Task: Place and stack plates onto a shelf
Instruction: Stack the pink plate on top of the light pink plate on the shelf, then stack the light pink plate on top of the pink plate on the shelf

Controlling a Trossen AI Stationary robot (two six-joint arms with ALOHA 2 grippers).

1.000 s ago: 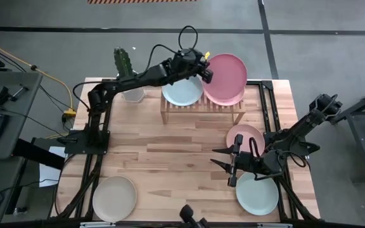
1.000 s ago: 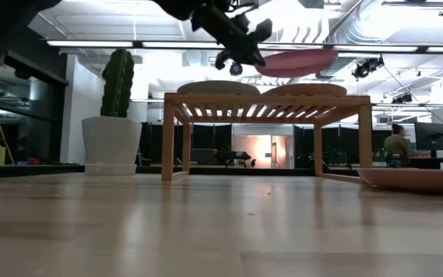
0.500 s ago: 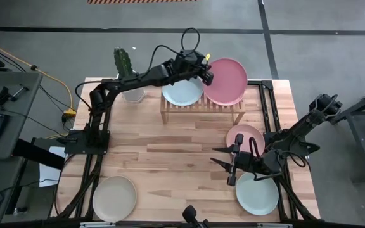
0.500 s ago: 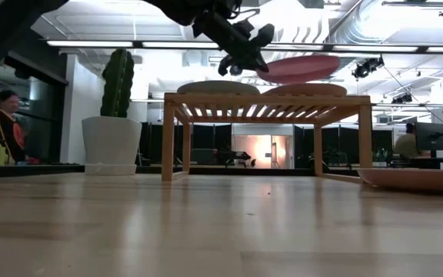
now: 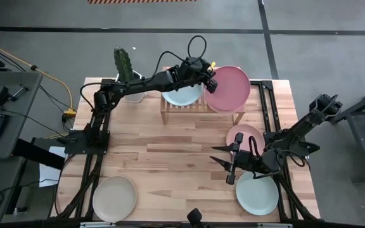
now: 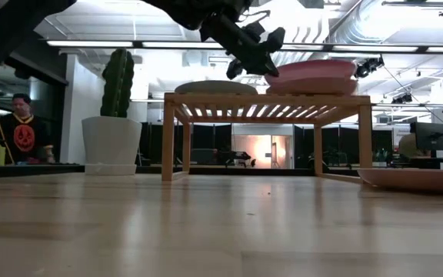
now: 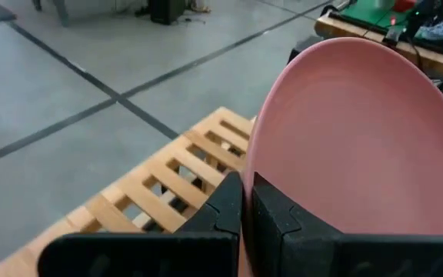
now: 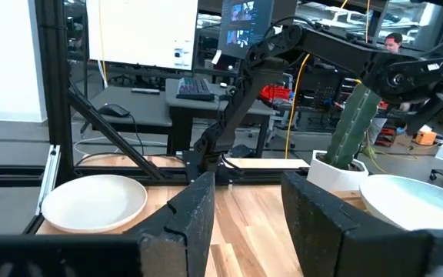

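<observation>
Left arm stretched out long from its base at the left side of the table, reaching far and right over the shelf (image 5: 201, 107). Left gripper (image 5: 210, 79) clenched on the rim of a pink plate (image 5: 228, 88), fingers (image 7: 271, 223) pinching the near edge in the left wrist view. That plate sits roughly level over the right half of the shelf; in the low view it (image 6: 314, 71) looks to lie right on top of another pink plate (image 6: 318, 86) already on the slats, though contact can't be confirmed. Pale blue plate (image 5: 184, 95) is on the left half of the shelf, partly under the arm.

Right arm is folded high over the near right part of the table, forearm running in from the right edge. Right gripper (image 5: 224, 161) points left, fingers spread apart and holding nothing, hovering between a third pink plate (image 5: 248, 135) just on its far side and the pale green plate (image 5: 257, 194) on its near side. Both lie flat on the table (image 5: 170, 158).

Beige plate (image 5: 114, 197) is at the near left corner, well apart from both arms. Cactus in a white pot (image 5: 127, 76) stands at the far left, just beside the shelf.
</observation>
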